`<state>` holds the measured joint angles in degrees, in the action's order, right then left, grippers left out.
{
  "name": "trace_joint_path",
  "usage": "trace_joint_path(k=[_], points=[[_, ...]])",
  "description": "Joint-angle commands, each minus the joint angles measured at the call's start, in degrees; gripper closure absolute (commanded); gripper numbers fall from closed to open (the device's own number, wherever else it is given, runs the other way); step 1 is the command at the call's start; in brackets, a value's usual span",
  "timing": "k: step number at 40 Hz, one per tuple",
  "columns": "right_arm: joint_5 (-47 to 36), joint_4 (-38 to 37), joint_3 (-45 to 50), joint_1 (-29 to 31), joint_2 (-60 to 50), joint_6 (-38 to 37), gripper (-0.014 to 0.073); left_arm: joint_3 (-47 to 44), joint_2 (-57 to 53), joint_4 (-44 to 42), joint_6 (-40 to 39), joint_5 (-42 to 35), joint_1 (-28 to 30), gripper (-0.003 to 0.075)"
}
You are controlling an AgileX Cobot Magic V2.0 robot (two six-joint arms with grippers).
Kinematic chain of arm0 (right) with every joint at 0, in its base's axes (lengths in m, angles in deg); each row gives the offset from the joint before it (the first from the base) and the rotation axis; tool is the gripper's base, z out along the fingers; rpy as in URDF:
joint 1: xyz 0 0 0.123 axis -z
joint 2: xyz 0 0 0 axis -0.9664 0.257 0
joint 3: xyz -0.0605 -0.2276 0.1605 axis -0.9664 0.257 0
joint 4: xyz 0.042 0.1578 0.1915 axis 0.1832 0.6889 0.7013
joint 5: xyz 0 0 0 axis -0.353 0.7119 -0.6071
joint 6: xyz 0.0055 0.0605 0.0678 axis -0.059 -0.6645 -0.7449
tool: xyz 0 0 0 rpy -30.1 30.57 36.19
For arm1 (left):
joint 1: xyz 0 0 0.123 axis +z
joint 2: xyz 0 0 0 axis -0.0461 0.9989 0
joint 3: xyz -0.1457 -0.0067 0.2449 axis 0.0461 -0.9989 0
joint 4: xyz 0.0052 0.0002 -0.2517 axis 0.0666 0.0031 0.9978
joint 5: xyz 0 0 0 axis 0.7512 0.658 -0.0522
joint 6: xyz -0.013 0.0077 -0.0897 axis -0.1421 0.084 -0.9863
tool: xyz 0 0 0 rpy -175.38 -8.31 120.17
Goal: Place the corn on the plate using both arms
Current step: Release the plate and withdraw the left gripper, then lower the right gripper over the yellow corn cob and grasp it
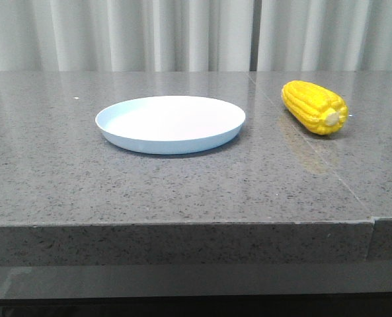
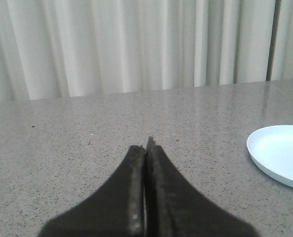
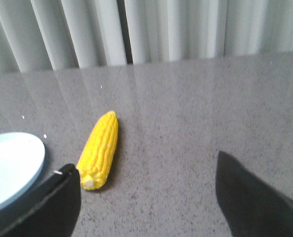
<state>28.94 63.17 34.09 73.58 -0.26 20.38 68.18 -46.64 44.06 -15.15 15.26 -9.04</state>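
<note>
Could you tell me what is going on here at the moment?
Nothing is being handled yet. The corn lies on the grey table to the right of the plate, apart from it, and the plate holds nothing. The right gripper is open with the corn ahead of it, while the left gripper is shut and holds nothing.

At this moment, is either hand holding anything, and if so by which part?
Nothing is held. The left hand is shut on nothing; the right hand is open. The glossy yellow corn cob lies on the grey table beside the round pale blue plate.
</note>
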Motion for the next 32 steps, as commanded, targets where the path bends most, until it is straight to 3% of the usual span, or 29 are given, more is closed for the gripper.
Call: trace_joint_path(k=[1,16,32], points=[[-2.8,0.0,-4.0,0.2,7.0,0.5,0.0003,1.5,0.6,-0.1,0.0,-4.4,-0.4,0.0741],[9.7,5.7,-24.5,-0.1,36.9,0.5,0.0001,1.5,0.6,-0.1,0.0,-4.4,-0.4,0.0741],[17.5,8.8,-43.7,-8.0,61.4,0.5,0.0001,1.5,0.6,-0.1,0.0,-4.4,-0.4,0.0741]])
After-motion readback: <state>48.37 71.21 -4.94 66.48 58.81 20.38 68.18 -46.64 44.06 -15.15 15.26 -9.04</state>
